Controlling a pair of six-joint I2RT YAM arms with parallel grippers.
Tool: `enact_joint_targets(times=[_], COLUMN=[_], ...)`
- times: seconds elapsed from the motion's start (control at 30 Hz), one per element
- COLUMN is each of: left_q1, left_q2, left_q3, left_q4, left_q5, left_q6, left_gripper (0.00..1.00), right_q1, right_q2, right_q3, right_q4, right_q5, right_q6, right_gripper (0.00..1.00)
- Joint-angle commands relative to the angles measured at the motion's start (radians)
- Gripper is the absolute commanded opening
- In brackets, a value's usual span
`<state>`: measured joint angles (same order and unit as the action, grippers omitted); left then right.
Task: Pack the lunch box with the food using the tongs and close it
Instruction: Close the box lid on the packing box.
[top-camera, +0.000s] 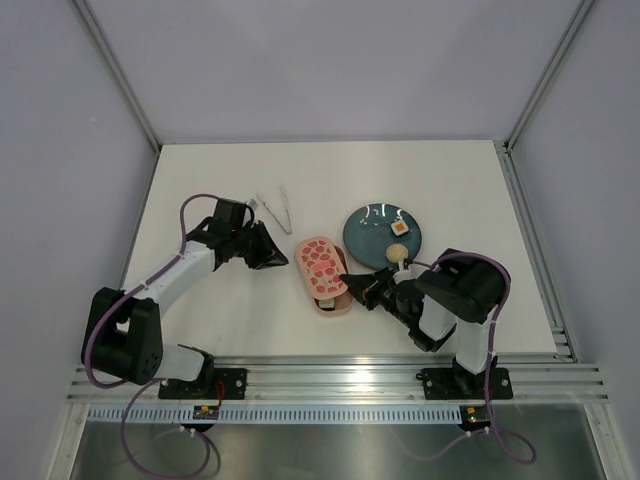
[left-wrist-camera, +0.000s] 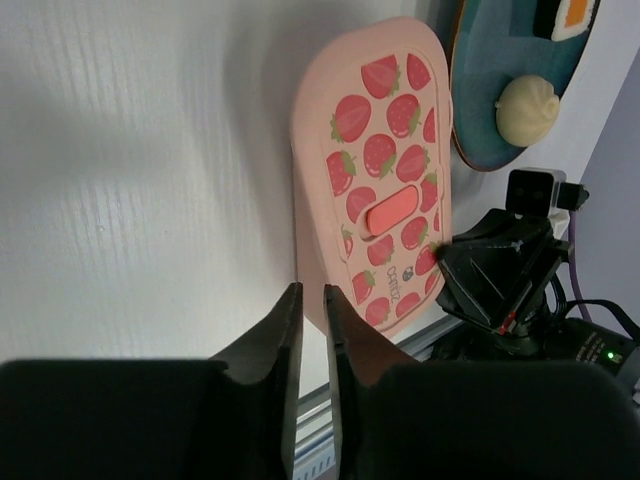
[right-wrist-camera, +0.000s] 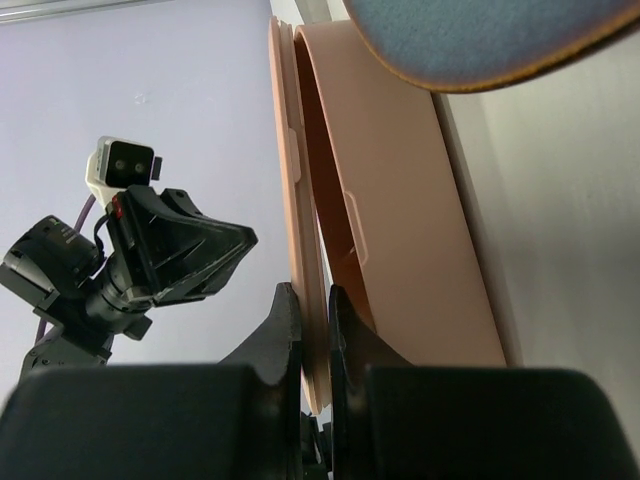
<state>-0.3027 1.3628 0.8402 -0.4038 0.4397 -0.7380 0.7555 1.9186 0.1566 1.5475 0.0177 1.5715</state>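
Observation:
The pink lunch box (top-camera: 333, 303) lies mid-table, its strawberry-spotted lid (top-camera: 321, 262) lying over it. My right gripper (top-camera: 352, 287) is shut on the lid's edge (right-wrist-camera: 292, 200); a narrow slit shows between the lid and the box body (right-wrist-camera: 400, 250). My left gripper (top-camera: 272, 256) hovers left of the box, its jaws nearly together with nothing between them (left-wrist-camera: 312, 296). The tongs (top-camera: 276, 210) lie on the table behind the left gripper. On the teal plate (top-camera: 365, 232) sit food pieces: a white cube with an orange top (top-camera: 399, 228) and a beige round bun.
The plate (left-wrist-camera: 478, 110) touches or nearly touches the lunch box on its far right side. The aluminium rail (top-camera: 340, 378) runs along the near table edge. White walls close in the back and both sides.

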Motion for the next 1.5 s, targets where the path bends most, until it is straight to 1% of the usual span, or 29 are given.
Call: enact_joint_targets(times=[0.0, 0.03, 0.3, 0.47, 0.67, 0.73, 0.87, 0.97, 1.0, 1.1, 1.13, 1.2, 1.23, 1.3, 1.33, 1.4, 1.43, 1.47], left_q1=[0.000, 0.001, -0.001, -0.007, -0.029, -0.035, -0.052, -0.065, -0.068, -0.073, -0.073, -0.075, -0.076, -0.078, -0.078, -0.079, -0.081, -0.081], left_q2=[0.025, 0.035, 0.171, 0.236, 0.291, 0.303, 0.315, 0.318, 0.318, 0.318, 0.320, 0.321, 0.321, 0.321, 0.320, 0.320, 0.315, 0.315], left_q3=[0.007, 0.023, 0.097, 0.120, 0.174, 0.198, 0.218, 0.231, 0.231, 0.232, 0.231, 0.234, 0.235, 0.237, 0.238, 0.243, 0.244, 0.246], left_q4=[0.068, 0.065, 0.062, 0.089, 0.099, 0.100, 0.114, 0.111, 0.106, 0.108, 0.105, 0.102, 0.099, 0.095, 0.094, 0.086, 0.085, 0.082], left_q5=[-0.068, -0.096, -0.183, -0.159, -0.167, -0.154, -0.144, -0.145, -0.144, -0.145, -0.145, -0.148, -0.150, -0.154, -0.156, -0.163, -0.165, -0.171], left_q6=[-0.003, -0.001, 0.003, 0.000, 0.014, 0.017, 0.017, 0.023, 0.025, 0.028, 0.031, 0.032, 0.035, 0.037, 0.040, 0.043, 0.046, 0.048], left_gripper=[0.10, 0.00, 0.00, 0.00, 0.00, 0.00, 0.00, 0.00, 0.00, 0.00, 0.00, 0.00, 0.00, 0.00, 0.00, 0.00, 0.00, 0.00], right_q1=[0.013, 0.013, 0.013, 0.013, 0.013, 0.013, 0.011, 0.013, 0.013, 0.013, 0.013, 0.013, 0.013, 0.013, 0.011, 0.013, 0.013, 0.013], right_q2=[0.043, 0.042, 0.023, 0.020, 0.020, 0.019, 0.022, 0.016, 0.011, -0.013, -0.024, -0.064, -0.102, -0.150, -0.208, -0.278, -0.362, -0.415], right_q3=[-0.049, -0.051, -0.058, -0.066, -0.066, -0.063, -0.065, -0.069, -0.071, -0.078, -0.078, -0.083, -0.083, -0.078, -0.071, -0.060, -0.045, -0.034], right_q4=[0.011, 0.011, 0.011, 0.013, 0.013, 0.011, 0.013, 0.011, 0.010, -0.012, -0.033, -0.065, -0.108, -0.165, -0.235, -0.320, -0.425, -0.494], right_q5=[-0.010, -0.009, -0.013, -0.013, -0.013, -0.041, -0.044, -0.045, -0.045, -0.045, -0.044, -0.042, -0.039, -0.041, -0.041, -0.041, -0.039, -0.036], right_q6=[0.001, -0.002, -0.019, -0.025, -0.041, -0.048, -0.057, -0.068, -0.076, -0.093, -0.099, -0.117, -0.123, -0.151, -0.162, -0.205, -0.241, -0.261], right_gripper=[0.00, 0.00, 0.00, 0.00, 0.00, 0.00, 0.00, 0.06, 0.11, 0.24, 0.30, 0.35, 0.39, 0.41, 0.43, 0.46, 0.47, 0.47])
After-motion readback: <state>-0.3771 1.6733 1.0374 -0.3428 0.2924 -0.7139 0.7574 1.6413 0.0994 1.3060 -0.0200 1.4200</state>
